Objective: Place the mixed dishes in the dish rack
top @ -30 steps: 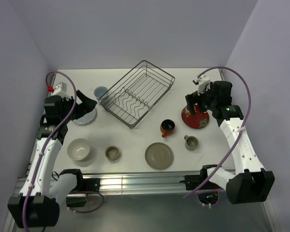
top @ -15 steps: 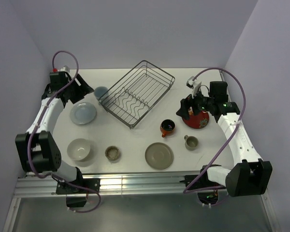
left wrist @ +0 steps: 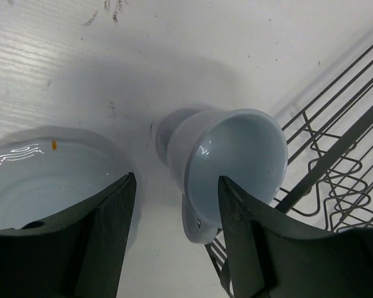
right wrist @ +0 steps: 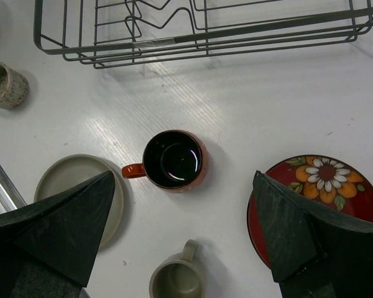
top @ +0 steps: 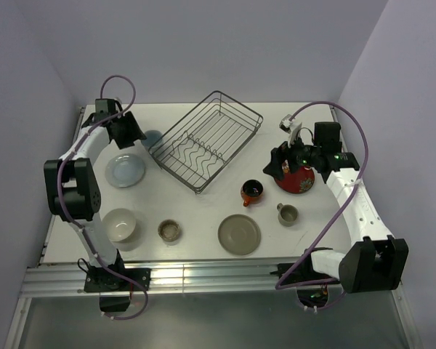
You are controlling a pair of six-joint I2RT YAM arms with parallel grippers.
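Note:
The dark wire dish rack (top: 206, 139) stands at the back middle with nothing in it. My left gripper (top: 136, 132) is open and low at the blue-grey cup (top: 152, 138), just left of the rack. In the left wrist view the cup (left wrist: 227, 152) shows its mouth; the right finger (left wrist: 248, 242) overlaps its rim and the left finger (left wrist: 105, 236) stands apart from it. My right gripper (top: 277, 169) hangs wide open above the orange-red mug (right wrist: 174, 159), beside the red floral plate (right wrist: 326, 186).
A pale plate (top: 125, 170) lies by the left gripper. Along the front are a cream bowl (top: 119, 225), a small beige cup (top: 169, 230), an olive-grey plate (top: 239, 234) and a grey cup (top: 287, 214). The rack's wire edge (left wrist: 336, 155) sits close to the blue-grey cup.
My left arm has swung from over the pale plate back to the blue-grey cup, and its jaws have narrowed. The right gripper shifted slightly left, then held still.

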